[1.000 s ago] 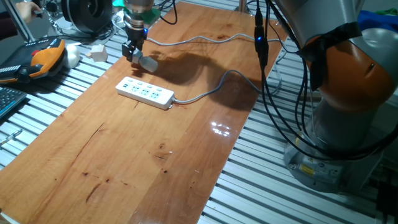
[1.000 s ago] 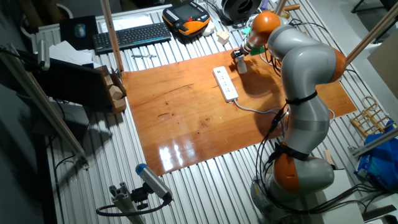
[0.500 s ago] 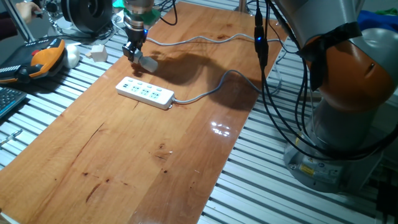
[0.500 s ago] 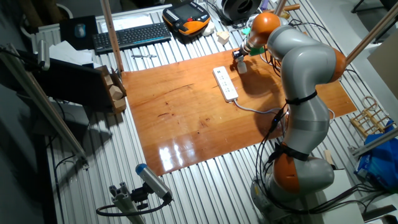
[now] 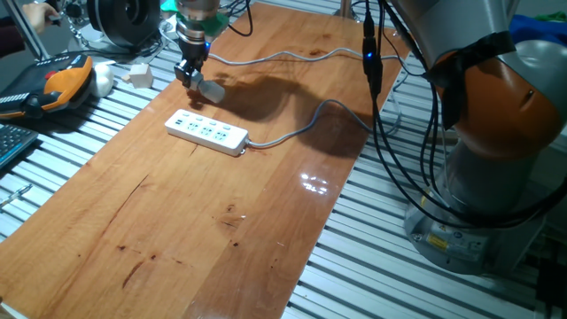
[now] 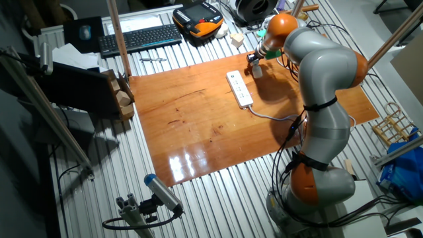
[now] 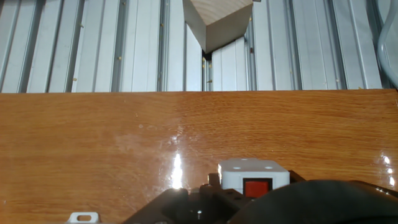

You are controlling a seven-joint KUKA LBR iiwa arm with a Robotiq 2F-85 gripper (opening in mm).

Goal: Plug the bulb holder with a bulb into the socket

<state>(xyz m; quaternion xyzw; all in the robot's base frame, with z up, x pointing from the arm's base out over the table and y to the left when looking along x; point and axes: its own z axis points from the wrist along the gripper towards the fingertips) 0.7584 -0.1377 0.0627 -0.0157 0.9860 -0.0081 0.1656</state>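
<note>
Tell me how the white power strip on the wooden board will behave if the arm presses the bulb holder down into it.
The power strip lies flat and long on the glossy wooden board, so it probably won't tip, but it may slide under sideways force. Its grey cable looks limp, curving loosely, so it likely anchors little. The bulb holder in the gripper looks like rigid plastic.
</note>
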